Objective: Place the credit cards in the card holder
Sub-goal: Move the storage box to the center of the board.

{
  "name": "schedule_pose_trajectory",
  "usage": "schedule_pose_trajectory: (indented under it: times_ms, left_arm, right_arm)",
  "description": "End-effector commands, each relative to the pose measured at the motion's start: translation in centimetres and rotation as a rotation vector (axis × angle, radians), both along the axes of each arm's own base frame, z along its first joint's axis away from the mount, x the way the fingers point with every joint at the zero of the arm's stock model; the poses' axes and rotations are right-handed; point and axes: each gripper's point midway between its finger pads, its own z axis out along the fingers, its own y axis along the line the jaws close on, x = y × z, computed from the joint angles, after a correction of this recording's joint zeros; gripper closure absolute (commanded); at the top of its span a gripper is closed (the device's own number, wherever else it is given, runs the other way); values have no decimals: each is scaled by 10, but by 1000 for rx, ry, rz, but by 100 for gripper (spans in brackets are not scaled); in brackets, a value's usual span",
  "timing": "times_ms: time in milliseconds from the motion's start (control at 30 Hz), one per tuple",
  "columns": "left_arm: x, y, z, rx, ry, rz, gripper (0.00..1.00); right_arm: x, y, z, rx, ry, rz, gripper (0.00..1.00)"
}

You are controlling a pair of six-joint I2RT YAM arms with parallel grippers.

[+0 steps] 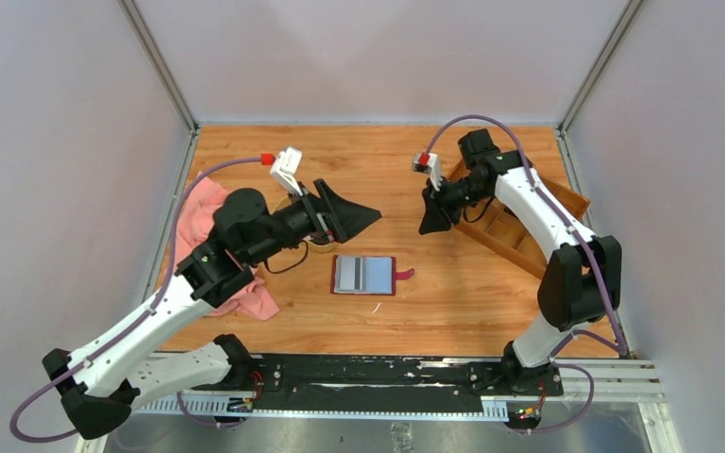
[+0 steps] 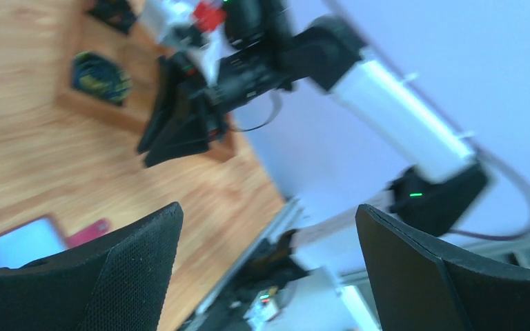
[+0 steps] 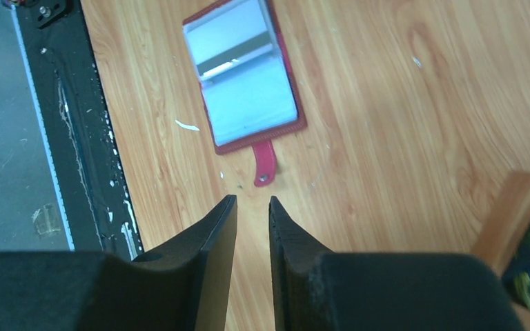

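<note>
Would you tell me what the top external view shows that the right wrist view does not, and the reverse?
Only the top external view: the pink cloth, the left arm and its hand, and most of the wooden compartment tray. Only the right wrist view: the narrow empty gap between the right hand's fingers, and the stud on the snap tab. Both: the dark red card holder lying open on the wooden table, grey pockets up, with a white scrap beside it.

There are one card holder (image 1: 365, 275), one pink cloth (image 1: 192, 222) and one wooden compartment tray (image 1: 574, 195).
</note>
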Motion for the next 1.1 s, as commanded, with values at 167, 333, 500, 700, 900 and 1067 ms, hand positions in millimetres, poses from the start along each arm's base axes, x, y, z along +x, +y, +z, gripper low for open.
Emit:
schedule_pose_trajectory:
  times_ms: [167, 333, 500, 700, 900, 1067]
  left_arm:
    - [-34, 14, 91, -248, 96, -90, 0]
    - [-32, 25, 116, -316, 65, -69, 0]
    - [-31, 29, 124, -353, 65, -50, 0]
    - [-43, 35, 151, -425, -33, -88, 0]
    - [-51, 41, 167, -460, -78, -105, 0]
    - [-46, 35, 156, -477, 5, -110, 0]
  right_arm:
    - [8, -37, -16, 3, 25, -88, 71]
    - [9, -40, -19, 2, 30, -93, 71]
    - [9, -41, -18, 17, 38, -96, 71]
    - [9, -46, -13, 48, 32, -109, 71]
    - [10, -50, -7, 76, 30, -124, 71]
    - [11, -50, -6, 89, 32, -128, 71]
